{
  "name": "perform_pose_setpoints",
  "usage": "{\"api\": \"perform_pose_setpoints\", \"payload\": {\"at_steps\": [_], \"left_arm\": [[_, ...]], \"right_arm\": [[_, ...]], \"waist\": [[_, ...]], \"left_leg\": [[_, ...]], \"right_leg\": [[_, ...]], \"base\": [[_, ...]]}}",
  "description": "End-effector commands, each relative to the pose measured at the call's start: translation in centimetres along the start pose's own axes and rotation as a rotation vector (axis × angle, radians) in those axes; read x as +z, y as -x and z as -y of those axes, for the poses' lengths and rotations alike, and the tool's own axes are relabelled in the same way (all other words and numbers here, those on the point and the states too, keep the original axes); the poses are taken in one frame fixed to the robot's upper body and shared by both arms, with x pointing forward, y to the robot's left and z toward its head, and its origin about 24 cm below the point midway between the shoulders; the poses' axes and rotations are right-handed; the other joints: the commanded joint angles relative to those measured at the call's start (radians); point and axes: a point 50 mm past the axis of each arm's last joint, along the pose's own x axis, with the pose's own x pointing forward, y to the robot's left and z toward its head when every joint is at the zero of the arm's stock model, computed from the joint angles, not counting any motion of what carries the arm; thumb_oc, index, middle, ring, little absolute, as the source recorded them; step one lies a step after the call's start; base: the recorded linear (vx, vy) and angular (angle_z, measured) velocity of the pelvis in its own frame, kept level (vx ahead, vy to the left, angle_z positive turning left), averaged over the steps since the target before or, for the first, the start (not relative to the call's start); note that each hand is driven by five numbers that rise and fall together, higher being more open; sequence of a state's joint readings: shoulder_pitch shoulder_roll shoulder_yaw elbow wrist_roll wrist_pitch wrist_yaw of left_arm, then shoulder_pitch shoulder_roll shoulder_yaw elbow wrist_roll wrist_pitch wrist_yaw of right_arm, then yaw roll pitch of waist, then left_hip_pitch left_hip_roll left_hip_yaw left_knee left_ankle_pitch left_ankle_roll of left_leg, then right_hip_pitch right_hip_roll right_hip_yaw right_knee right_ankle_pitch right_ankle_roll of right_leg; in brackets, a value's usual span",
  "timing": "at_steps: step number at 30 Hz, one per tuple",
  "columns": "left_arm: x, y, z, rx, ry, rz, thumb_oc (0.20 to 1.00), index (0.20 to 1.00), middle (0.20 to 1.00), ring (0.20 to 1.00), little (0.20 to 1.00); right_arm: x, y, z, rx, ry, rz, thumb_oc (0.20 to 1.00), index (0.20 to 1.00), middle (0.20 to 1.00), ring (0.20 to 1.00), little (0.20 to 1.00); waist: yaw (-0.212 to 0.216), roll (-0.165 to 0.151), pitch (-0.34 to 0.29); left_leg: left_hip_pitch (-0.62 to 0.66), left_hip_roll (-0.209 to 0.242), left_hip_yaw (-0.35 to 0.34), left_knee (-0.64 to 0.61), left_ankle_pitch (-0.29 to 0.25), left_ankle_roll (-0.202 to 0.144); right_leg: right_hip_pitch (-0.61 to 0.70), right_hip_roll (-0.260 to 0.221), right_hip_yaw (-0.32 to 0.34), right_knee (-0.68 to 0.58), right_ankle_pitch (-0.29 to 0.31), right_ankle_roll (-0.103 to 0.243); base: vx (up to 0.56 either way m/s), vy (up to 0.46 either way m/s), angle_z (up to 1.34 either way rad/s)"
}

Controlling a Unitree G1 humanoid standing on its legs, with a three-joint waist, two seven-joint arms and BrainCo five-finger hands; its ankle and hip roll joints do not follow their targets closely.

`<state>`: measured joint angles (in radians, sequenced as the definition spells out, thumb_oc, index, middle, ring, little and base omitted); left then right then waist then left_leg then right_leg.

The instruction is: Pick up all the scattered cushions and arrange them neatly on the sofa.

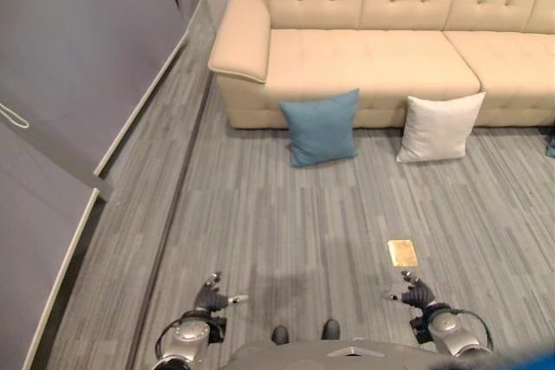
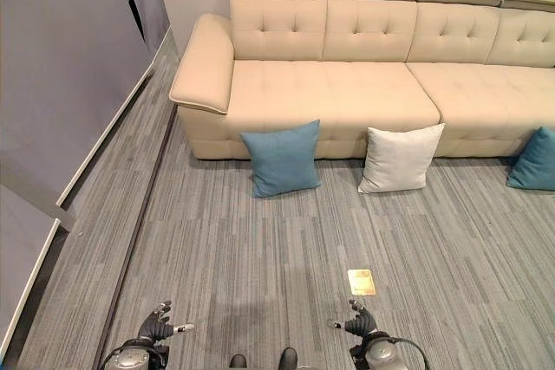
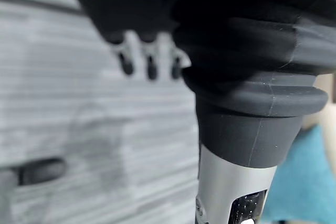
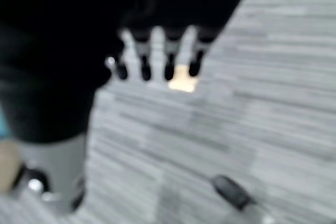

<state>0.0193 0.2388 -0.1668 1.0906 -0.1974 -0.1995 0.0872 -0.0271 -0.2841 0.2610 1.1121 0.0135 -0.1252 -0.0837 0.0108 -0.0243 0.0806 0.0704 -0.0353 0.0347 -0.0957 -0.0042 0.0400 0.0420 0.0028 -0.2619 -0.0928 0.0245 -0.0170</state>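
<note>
**Approach stage: no cushion picked up yet**

Left hand (image 1: 211, 298) low at the near edge of the floor, fingers relaxed and empty; its wrist view shows straight fingers over bare floor. Sofa (image 2: 347, 84) runs along the far wall, seat bare. Blue cushion (image 2: 280, 159) stands on the floor (image 2: 260, 249), leaning against the sofa's front near its left arm. White cushion (image 2: 400, 159) leans on the sofa front just right of it, the two apart. A second blue cushion (image 2: 533, 160) sits at the right edge of the floor, also by the sofa front. Small brass floor plate (image 2: 361, 282) lies near the right hand (image 2: 360, 325), which is loose and empty too.

Judged step: walking in, all three cushions well away from both hands. Next move likely needs stepping closer to the left blue cushion, bending down, and taking it with both hands before lifting onto the seat.
</note>
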Motion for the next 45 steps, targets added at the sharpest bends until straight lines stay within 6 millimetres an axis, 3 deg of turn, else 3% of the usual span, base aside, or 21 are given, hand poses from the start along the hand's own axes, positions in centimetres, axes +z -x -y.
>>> {"api": "perform_pose_setpoints", "payload": {"at_steps": [1, 17, 28, 30, 31, 36, 38, 39, 40, 42, 45], "left_arm": [[0.7, -0.5, 0.6, -0.021, -0.044, 0.0, 1.0, 1.0, 1.0, 1.0, 1.0], [-1.2, -0.1, 0.3, -0.019, -0.056, -0.095, 1.0, 1.0, 1.0, 1.0, 1.0], [-0.8, -0.3, 0.7, -0.032, -0.075, -0.083, 1.0, 1.0, 1.0, 1.0, 1.0], [-0.1, -0.5, 0.8, -0.034, -0.082, -0.063, 1.0, 1.0, 1.0, 1.0, 1.0], [1.0, -0.9, 0.9, -0.036, -0.087, -0.033, 1.0, 1.0, 1.0, 1.0, 1.0], [1.7, -1.1, 1.0, -0.037, -0.087, -0.015, 1.0, 1.0, 1.0, 1.0, 1.0], [1.6, -1.1, 0.8, -0.03, -0.087, -0.015, 1.0, 1.0, 1.0, 1.0, 1.0], [1.6, -1.1, 0.8, -0.029, -0.087, -0.015, 1.0, 1.0, 1.0, 1.0, 1.0], [1.3, -1.0, 0.4, -0.021, -0.093, -0.026, 1.0, 1.0, 1.0, 1.0, 1.0], [1.0, -0.9, 0.3, -0.02, -0.095, -0.036, 1.0, 1.0, 1.0, 1.0, 1.0], [0.2, -0.7, -0.1, -0.012, -0.101, -0.062, 1.0, 1.0, 1.0, 1.0, 1.0]], "right_arm": [[0.2, -0.2, 0.4, -0.009, 0.015, 0.001, 1.0, 1.0, 1.0, 1.0, 1.0], [-1.9, 0.3, 0.7, -0.019, -0.01, -0.089, 1.0, 1.0, 1.0, 1.0, 1.0], [-2.4, 0.4, 0.7, -0.033, -0.047, -0.108, 1.0, 1.0, 1.0, 1.0, 1.0], [-2.1, 0.3, 0.9, -0.039, -0.057, -0.099, 1.0, 1.0, 1.0, 1.0, 1.0], [-1.8, 0.2, 1.2, -0.05, -0.066, -0.087, 1.0, 1.0, 1.0, 1.0, 1.0], [-1.3, 0.0, 1.6, -0.069, -0.081, -0.076, 1.0, 1.0, 1.0, 1.0, 1.0], [-0.9, -0.1, 1.6, -0.07, -0.076, -0.064, 1.0, 1.0, 1.0, 1.0, 1.0], [-0.9, -0.1, 1.6, -0.069, -0.076, -0.064, 1.0, 1.0, 1.0, 1.0, 1.0], [-0.6, -0.1, 1.5, -0.063, -0.061, -0.057, 1.0, 1.0, 1.0, 1.0, 1.0], [-0.6, -0.2, 1.4, -0.056, -0.056, -0.056, 1.0, 1.0, 1.0, 1.0, 1.0], [0.1, -0.4, 1.5, -0.051, -0.008, -0.044, 1.0, 1.0, 1.0, 1.0, 1.0]], "waist": [[0.005, -0.014, -0.032], [-0.009, -0.013, -0.018], [-0.022, -0.023, -0.008], [-0.028, -0.033, 0.017], [-0.028, -0.047, 0.048], [-0.022, -0.06, 0.064], [-0.011, -0.078, 0.053], [-0.011, -0.078, 0.053], [0.005, -0.075, 0.037], [0.008, -0.072, 0.033], [0.028, -0.047, 0.029]], "left_leg": [[0.023, 0.047, 0.028, 0.008, -0.025, -0.079], [0.041, 0.058, 0.028, 0.008, -0.026, -0.08], [0.04, 0.066, 0.03, 0.036, -0.041, -0.086], [-0.025, 0.068, 0.029, 0.148, -0.057, -0.101], [-0.115, 0.066, 0.033, 0.293, -0.023, -0.136], [-0.222, 0.071, 0.042, 0.414, 0.014, -0.148], [-0.289, 0.054, 0.06, 0.362, -0.024, -0.122], [-0.289, 0.053, 0.061, 0.362, -0.025, -0.121], [-0.291, 0.065, 0.08, 0.258, -0.01, -0.106], [-0.273, 0.058, 0.079, 0.236, -0.008, -0.099], [-0.172, 0.025, 0.116, 0.175, -0.035, -0.044]], "right_leg": [[0.045, -0.08, 0.047, 0.006, -0.029, 0.139], [0.051, -0.058, 0.071, 0.02, -0.052, 0.12], [0.049, -0.042, 0.077, 0.04, -0.074, 0.105], [0.029, -0.042, 0.087, 0.068, -0.091, 0.088], [0.018, -0.046, 0.083, 0.084, -0.097, 0.069], [0.023, -0.051, 0.073, 0.081, -0.105, 0.059], [0.032, -0.057, 0.077, 0.066, -0.108, 0.071], [0.032, -0.058, 0.078, 0.065, -0.109, 0.071], [0.046, -0.046, 0.097, 0.063, -0.127, 0.087], [0.052, -0.046, 0.103, 0.07, -0.133, 0.091], [0.005, -0.101, 0.1, 0.274, -0.095, 0.151]], "base": [[0.0, 0.0, 0.0], [0.02, -0.02, 0.0], [0.05, -0.044, 0.02], [-0.05, -0.094, 0.19], [-0.08, -0.092, 0.53], [0.03, -0.035, 0.35], [0.17, 0.041, 0.15], [0.32, 0.139, 0.11], [0.21, 0.111, -0.01], [0.25, 0.16, -0.41], [0.35, 0.317, -0.88]]}}
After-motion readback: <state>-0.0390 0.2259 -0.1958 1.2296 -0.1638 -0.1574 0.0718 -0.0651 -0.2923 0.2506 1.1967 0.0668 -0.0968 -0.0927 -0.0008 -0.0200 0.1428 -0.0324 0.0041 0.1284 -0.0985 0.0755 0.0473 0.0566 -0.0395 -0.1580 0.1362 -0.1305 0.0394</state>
